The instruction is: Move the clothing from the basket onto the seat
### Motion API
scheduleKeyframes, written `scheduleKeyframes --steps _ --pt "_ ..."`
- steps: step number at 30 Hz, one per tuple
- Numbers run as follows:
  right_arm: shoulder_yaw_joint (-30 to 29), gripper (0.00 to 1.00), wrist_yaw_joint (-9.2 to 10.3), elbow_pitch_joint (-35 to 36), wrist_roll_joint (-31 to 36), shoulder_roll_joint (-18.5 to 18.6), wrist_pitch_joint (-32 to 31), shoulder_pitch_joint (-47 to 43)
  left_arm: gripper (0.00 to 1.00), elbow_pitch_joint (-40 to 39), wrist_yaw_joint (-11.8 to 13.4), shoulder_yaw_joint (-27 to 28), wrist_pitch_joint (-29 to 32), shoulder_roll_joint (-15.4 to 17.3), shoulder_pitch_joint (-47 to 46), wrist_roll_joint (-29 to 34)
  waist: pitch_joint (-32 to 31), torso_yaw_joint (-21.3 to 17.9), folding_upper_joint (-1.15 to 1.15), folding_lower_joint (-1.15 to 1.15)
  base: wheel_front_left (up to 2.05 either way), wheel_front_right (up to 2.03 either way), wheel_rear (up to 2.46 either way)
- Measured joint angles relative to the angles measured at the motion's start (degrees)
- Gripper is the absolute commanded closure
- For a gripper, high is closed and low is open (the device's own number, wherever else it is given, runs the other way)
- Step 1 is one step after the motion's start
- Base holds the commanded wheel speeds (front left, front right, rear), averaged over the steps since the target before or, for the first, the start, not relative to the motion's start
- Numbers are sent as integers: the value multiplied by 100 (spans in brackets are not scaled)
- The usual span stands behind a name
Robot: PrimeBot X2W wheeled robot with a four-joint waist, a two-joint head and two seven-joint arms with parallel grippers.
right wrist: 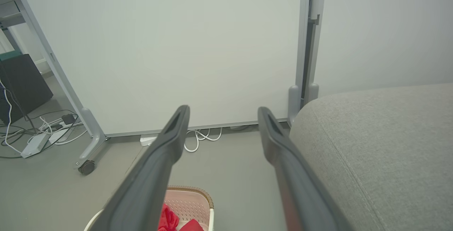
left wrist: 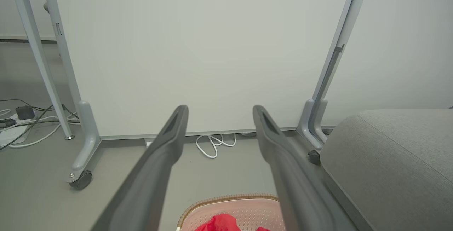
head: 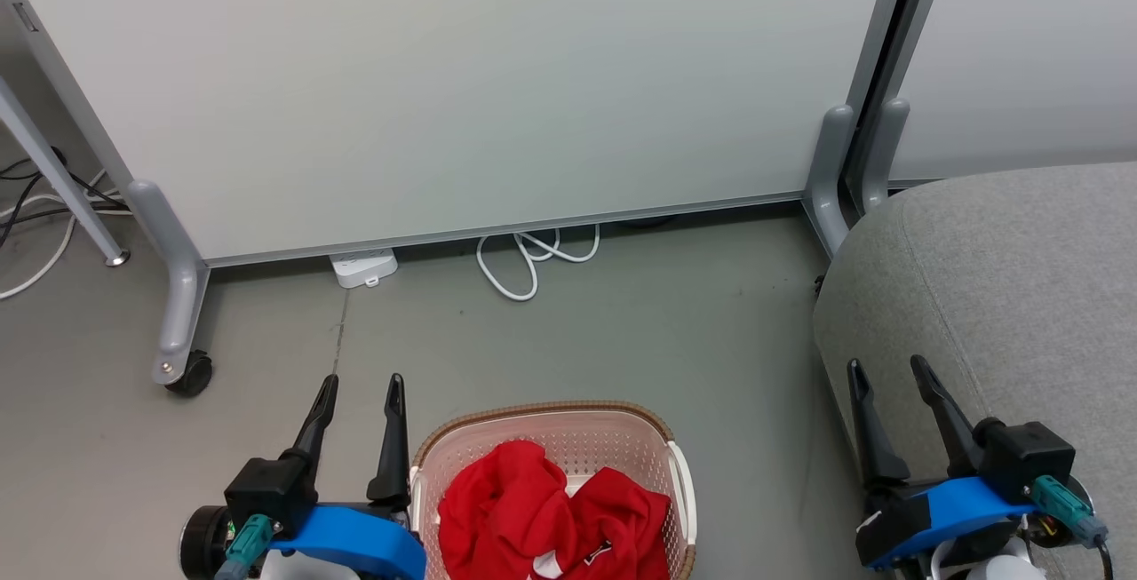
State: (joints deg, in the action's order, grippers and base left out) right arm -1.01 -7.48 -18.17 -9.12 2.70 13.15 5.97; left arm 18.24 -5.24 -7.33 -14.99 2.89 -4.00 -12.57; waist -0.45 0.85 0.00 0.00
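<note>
The clothing (head: 551, 518) lies heaped inside the basket (head: 551, 409); the seat (head: 1021, 278) stands to the basket's right; my left gripper (head: 362, 380) hangs just left of the basket, my right gripper (head: 886, 363) well right of it, both wide and empty; a shallow pinch might drag both tangled garments, or tip the light basket.

Red clothing (head: 551, 518) sits crumpled in the cream, brown-rimmed basket (head: 542, 416) at bottom centre of the head view; the grey seat (head: 1004, 278) fills the right edge, bare.
</note>
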Motion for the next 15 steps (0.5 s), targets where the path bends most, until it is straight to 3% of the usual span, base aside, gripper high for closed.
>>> scheduleKeyframes --steps 8,15 --pt "174 0 0 27 -11 1 0 100 0 147 16 59 -1 1 17 -24 76 -180 0 0 0 0 0" --pt "514 0 0 187 113 3 -20 538 0 659 -32 73 -2 56 -359 3 497 -471 0 0 0 0 0"
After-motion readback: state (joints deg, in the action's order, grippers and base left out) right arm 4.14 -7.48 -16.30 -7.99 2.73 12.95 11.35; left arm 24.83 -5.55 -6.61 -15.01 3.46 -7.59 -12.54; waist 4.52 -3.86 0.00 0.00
